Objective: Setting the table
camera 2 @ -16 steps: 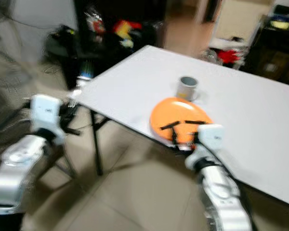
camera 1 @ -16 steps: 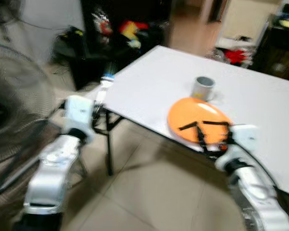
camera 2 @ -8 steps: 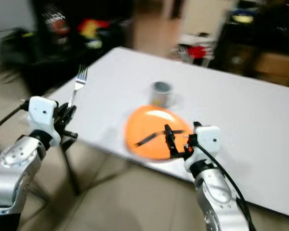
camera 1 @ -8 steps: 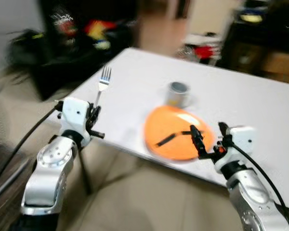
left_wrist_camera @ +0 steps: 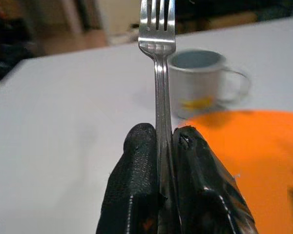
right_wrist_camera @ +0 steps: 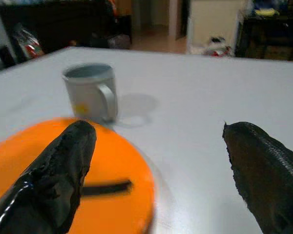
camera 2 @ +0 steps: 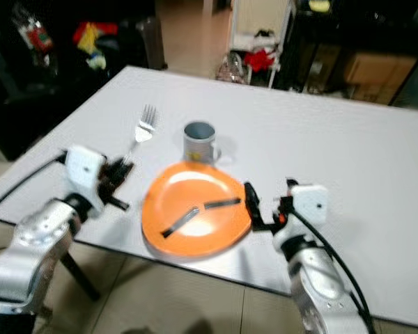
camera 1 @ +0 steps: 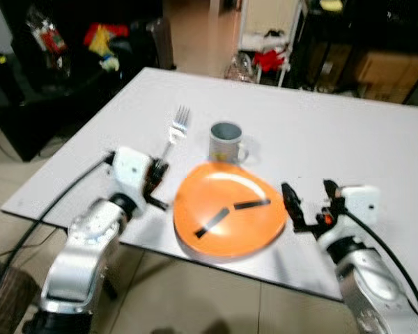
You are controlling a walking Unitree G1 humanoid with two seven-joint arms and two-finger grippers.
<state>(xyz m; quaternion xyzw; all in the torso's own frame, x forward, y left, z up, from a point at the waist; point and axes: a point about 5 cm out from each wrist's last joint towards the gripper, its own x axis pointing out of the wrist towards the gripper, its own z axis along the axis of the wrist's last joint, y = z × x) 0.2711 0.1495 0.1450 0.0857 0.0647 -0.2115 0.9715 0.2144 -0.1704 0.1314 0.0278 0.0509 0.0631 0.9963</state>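
Observation:
An orange plate (camera 1: pixel 228 216) lies near the front edge of the white table (camera 1: pixel 348 132), with two black strips across it. A grey mug (camera 1: pixel 226 141) stands just behind the plate. My left gripper (camera 1: pixel 158 182) is shut on a silver fork (camera 1: pixel 176 127), just left of the plate, with the tines pointing away over the table. The fork (left_wrist_camera: pixel 157 73) stands between the black fingers (left_wrist_camera: pixel 136 175) in the left wrist view. My right gripper (camera 1: pixel 308 202) is open just right of the plate, above the tabletop, with nothing between its fingers (right_wrist_camera: pixel 58 170).
Past the table's far side are dark furniture, cardboard boxes (camera 1: pixel 383 69) and red and yellow clutter (camera 1: pixel 101 38). The tiled floor (camera 1: pixel 195 292) lies below the front edge. The right half of the tabletop is bare white.
The camera has swung and closed in on the table. My left gripper with the fork now sits over the tabletop beside the plate. My right gripper has come off the plate to its right.

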